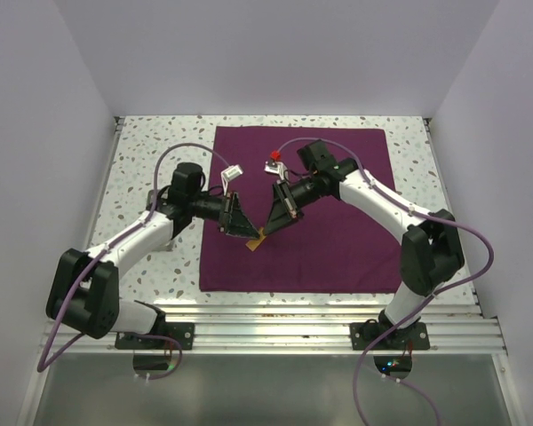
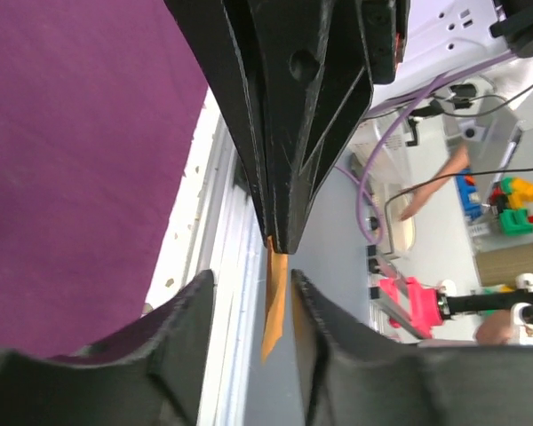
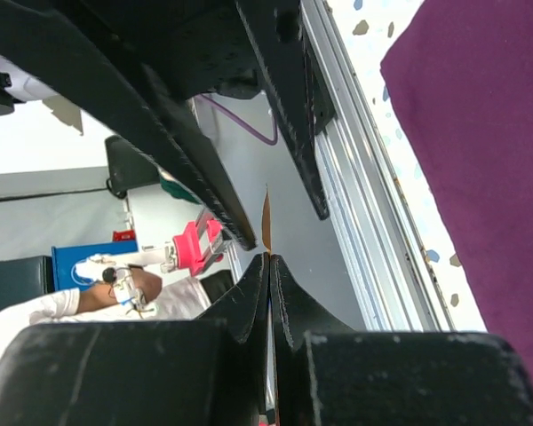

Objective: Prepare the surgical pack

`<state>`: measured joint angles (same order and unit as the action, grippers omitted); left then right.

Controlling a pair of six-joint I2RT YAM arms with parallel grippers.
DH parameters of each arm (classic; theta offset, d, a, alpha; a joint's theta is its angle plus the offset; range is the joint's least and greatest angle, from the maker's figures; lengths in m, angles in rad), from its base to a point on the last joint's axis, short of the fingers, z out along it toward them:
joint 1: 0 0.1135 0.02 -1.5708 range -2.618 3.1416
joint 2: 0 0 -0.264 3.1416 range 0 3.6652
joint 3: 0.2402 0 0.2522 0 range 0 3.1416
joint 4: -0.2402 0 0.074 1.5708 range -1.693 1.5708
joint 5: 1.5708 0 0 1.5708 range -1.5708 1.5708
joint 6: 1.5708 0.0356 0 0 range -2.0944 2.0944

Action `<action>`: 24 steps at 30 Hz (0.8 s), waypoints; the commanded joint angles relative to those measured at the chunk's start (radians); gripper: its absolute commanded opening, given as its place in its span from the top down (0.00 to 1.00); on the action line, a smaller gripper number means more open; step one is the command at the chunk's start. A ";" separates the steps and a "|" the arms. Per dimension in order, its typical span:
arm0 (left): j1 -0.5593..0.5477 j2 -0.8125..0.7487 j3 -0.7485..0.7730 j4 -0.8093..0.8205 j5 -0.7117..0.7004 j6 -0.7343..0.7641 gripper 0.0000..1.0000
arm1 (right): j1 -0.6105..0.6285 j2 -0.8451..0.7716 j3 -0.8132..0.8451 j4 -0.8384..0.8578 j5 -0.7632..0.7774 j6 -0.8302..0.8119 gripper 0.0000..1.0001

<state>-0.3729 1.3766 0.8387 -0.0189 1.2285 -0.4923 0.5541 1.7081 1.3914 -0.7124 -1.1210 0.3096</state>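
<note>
Both arms meet nose to nose above the maroon cloth (image 1: 338,253), which lies spread flat on the speckled tabletop (image 1: 151,142), filling the middle and reaching toward the right side. The right gripper (image 1: 266,232) is pinched tight on a small orange strip (image 1: 258,240), holding it edge-on over the cloth's near-left part. The left gripper (image 1: 249,240) faces it from the left, its fingers (image 2: 191,333) parted on either side of the strip's free end, with a thin gap on each side.
</note>
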 commanded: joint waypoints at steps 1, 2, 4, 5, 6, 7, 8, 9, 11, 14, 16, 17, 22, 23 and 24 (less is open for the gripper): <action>-0.006 -0.013 -0.018 0.048 0.058 -0.002 0.60 | -0.003 -0.018 0.049 0.039 -0.007 0.020 1.00; -0.006 -0.004 -0.021 0.054 0.068 -0.006 0.62 | -0.003 -0.013 0.057 0.045 -0.008 0.029 1.00; -0.006 0.009 -0.021 0.074 0.083 -0.020 0.71 | -0.002 -0.002 0.064 0.066 -0.007 0.046 1.00; -0.006 0.012 -0.020 0.076 0.091 -0.022 0.75 | -0.003 0.002 0.078 0.065 -0.007 0.048 1.00; -0.004 0.013 -0.018 0.083 0.095 -0.025 0.89 | -0.003 0.008 0.087 0.067 -0.005 0.049 1.00; -0.003 0.018 -0.009 0.082 0.097 -0.023 1.00 | -0.003 0.022 0.096 0.061 -0.002 0.051 0.99; 0.002 0.021 -0.003 0.062 0.088 -0.011 1.00 | -0.003 0.031 0.121 0.050 0.041 0.051 0.91; 0.020 0.025 0.005 0.025 0.080 0.016 1.00 | -0.006 0.041 0.139 0.027 0.082 0.048 0.82; 0.052 0.038 0.026 -0.031 0.036 0.049 1.00 | -0.034 0.071 0.184 -0.048 0.244 0.037 0.61; 0.169 0.068 0.072 -0.198 -0.076 0.158 1.00 | -0.101 0.105 0.210 -0.154 0.461 0.054 0.43; 0.271 0.100 0.126 -0.349 -0.211 0.257 1.00 | -0.170 0.113 0.196 -0.186 0.569 0.072 0.41; 0.301 0.111 0.147 -0.387 -0.262 0.286 1.00 | -0.190 0.116 0.173 -0.188 0.576 0.074 0.40; 0.512 0.186 0.256 -0.538 -0.646 0.304 1.00 | -0.226 0.125 0.164 -0.239 0.639 0.017 0.40; 0.532 0.205 0.276 -0.558 -0.699 0.310 1.00 | -0.226 0.125 0.155 -0.239 0.638 0.014 0.40; 0.552 0.225 0.325 -0.594 -0.749 0.331 1.00 | -0.227 0.125 0.150 -0.236 0.635 0.013 0.40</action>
<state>0.1215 1.5566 1.0618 -0.4664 0.7444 -0.2379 0.2993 1.8435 1.5486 -0.8909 -0.5377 0.3496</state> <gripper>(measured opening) 0.007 0.598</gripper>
